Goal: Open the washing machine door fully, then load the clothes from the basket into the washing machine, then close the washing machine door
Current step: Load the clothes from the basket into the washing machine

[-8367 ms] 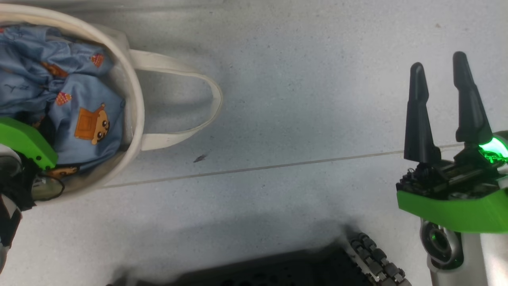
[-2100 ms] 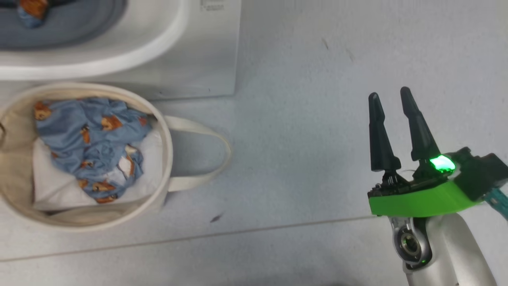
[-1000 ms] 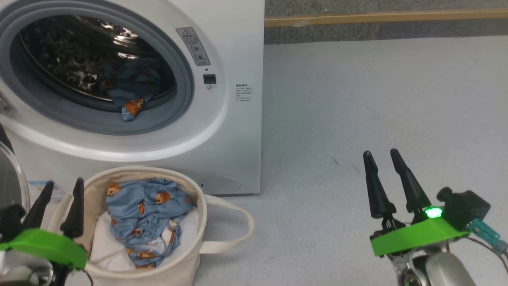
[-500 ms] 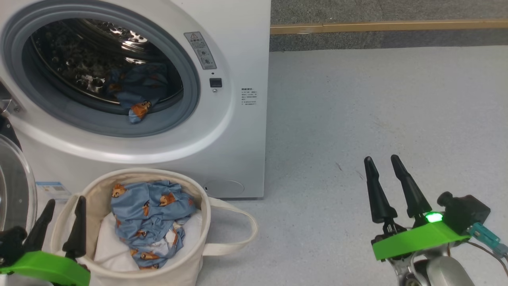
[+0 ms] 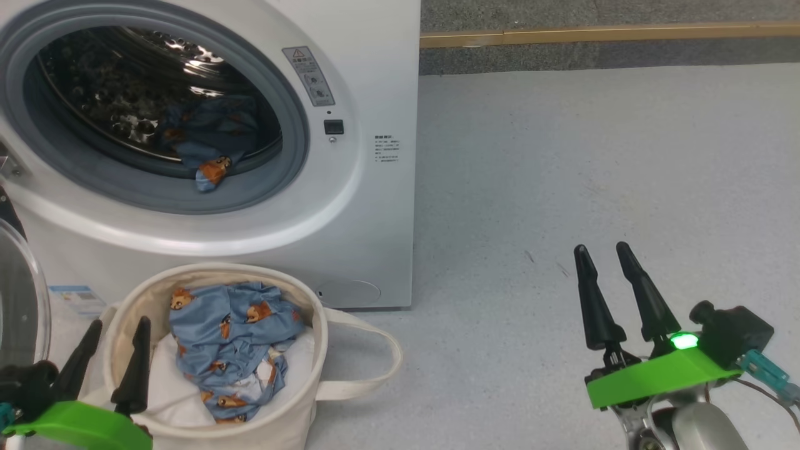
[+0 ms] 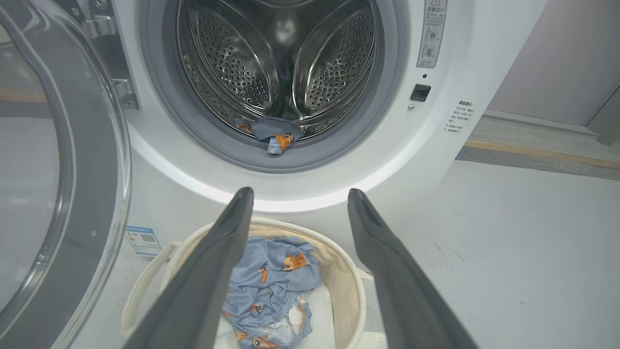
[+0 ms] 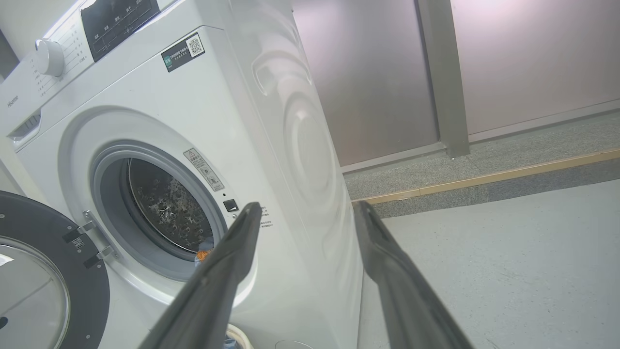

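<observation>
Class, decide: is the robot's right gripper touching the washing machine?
Apart. The head view shows bare floor between the right gripper and the washing machine.

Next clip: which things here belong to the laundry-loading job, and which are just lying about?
Job: white front-loading washing machine; its open black-rimmed round glass door; round cream canvas basket; light blue clothes printed with orange-brown figures, in basket and drum.
Bystanders: plain white padding under those clothes; small blue label sticker; wooden strip across the grey floor.
</observation>
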